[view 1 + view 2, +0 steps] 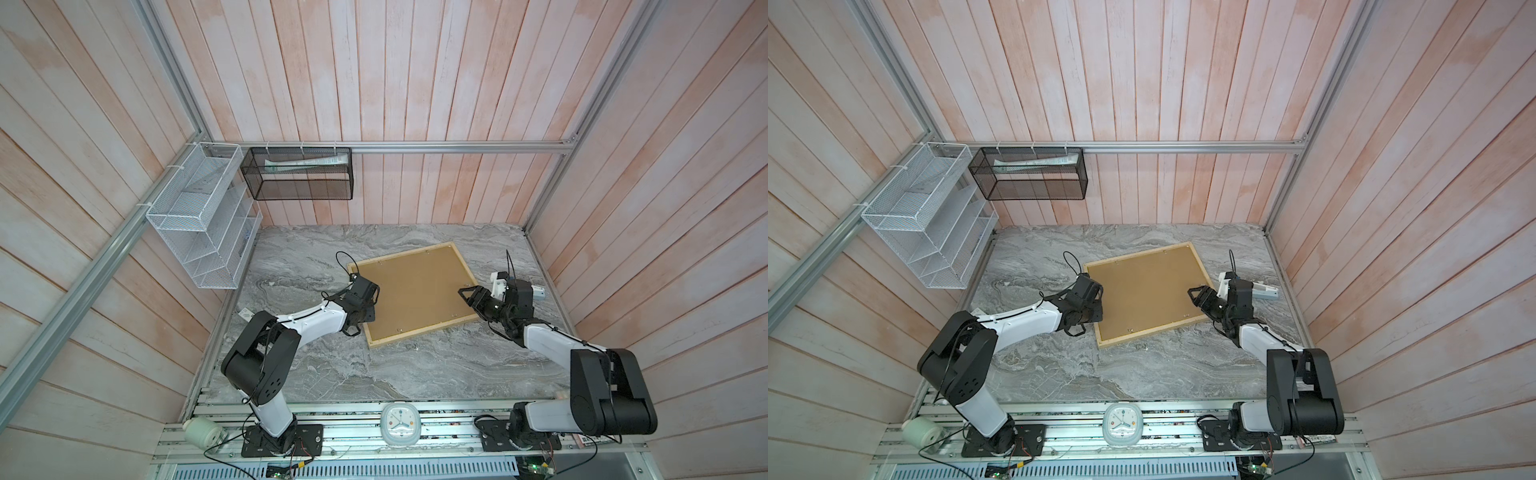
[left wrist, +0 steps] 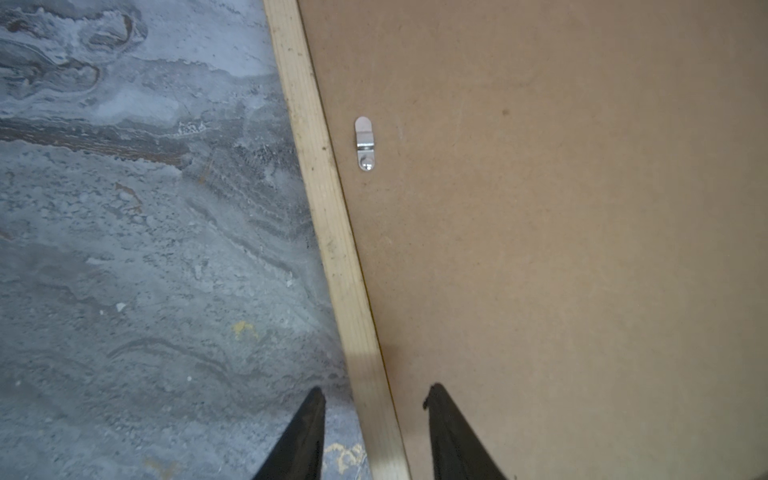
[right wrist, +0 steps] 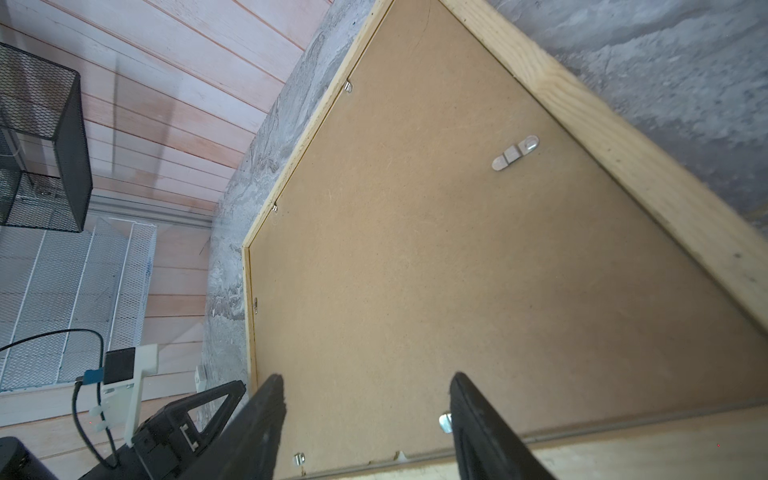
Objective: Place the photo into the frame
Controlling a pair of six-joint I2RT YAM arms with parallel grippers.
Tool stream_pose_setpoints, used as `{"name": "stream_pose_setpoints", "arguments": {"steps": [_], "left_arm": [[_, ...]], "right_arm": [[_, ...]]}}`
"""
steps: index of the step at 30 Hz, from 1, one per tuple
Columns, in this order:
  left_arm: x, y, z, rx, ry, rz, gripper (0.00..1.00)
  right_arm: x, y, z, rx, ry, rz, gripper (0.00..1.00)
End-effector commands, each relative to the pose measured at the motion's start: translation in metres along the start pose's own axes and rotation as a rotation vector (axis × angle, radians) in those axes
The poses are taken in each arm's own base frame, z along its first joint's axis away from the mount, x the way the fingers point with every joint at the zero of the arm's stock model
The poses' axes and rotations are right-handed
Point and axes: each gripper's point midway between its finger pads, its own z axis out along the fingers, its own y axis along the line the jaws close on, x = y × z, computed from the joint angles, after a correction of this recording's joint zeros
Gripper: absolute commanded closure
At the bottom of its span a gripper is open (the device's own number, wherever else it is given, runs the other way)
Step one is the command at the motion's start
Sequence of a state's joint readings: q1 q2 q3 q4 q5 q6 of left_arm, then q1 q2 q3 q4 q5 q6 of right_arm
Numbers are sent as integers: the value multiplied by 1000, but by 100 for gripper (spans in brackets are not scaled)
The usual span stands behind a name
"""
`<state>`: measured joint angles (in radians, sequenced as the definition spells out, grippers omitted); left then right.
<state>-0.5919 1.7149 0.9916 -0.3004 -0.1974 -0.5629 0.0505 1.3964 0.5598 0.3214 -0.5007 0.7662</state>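
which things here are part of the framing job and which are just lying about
Job: pale wooden rectangular frame, brown backing board inside it, silver metal turn clips. Photo not visible.
Lying about: white wire-mesh rack, black mesh basket, white square clock.

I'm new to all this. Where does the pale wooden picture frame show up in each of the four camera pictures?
In a top view: the frame lies flat mid-table, between the two arms.
In a top view: the frame lies in the same mid-table spot.
Left wrist: one strip crosses the picture, passing between the fingers of the left gripper.
Right wrist: strips border the board, and one looks widest.
Shared landmark: the brown backing board inside it.
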Motion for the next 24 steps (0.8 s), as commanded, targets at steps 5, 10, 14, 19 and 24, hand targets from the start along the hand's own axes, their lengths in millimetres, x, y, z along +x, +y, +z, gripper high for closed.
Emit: {"name": "stream_pose_setpoints", "arguments": {"steps": [5, 10, 14, 19, 24], "left_arm": [[17, 3, 12, -15, 60, 14, 61], [18, 4, 15, -20, 65, 24, 62], [21, -4, 19, 22, 81, 60, 65], [29, -14, 28, 70, 118, 105, 69], [28, -21, 30, 124, 97, 134, 72]], "right_arm": [[2, 1, 1, -17, 9, 4, 36], [3, -1, 3, -15, 13, 8, 36], [6, 0, 5, -25, 21, 18, 36], [15, 12, 14, -30, 40, -10, 36], [28, 28, 34, -52, 83, -35, 37]]}}
